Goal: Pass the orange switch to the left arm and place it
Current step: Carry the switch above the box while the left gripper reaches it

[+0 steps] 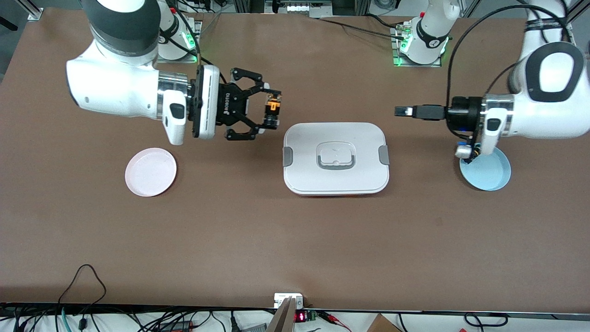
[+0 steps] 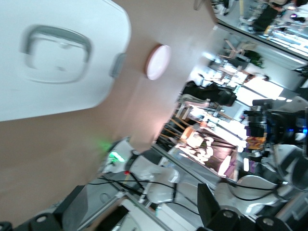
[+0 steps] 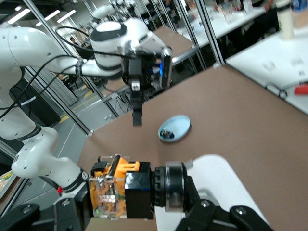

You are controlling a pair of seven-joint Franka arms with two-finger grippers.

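The orange switch, an orange body with a black block and a round black end, is held in the air in my right gripper, which is shut on it. It fills the lower part of the right wrist view. It hangs over the bare table just off the corner of the white box at the right arm's end. My left gripper is level, open and empty, over the table off the box's corner at the left arm's end. It points toward the right gripper. The box also shows in the left wrist view.
A pink plate lies under the right arm. A blue plate lies under the left wrist, and the right wrist view shows a small dark item in it. Both arm bases stand along the table edge farthest from the front camera.
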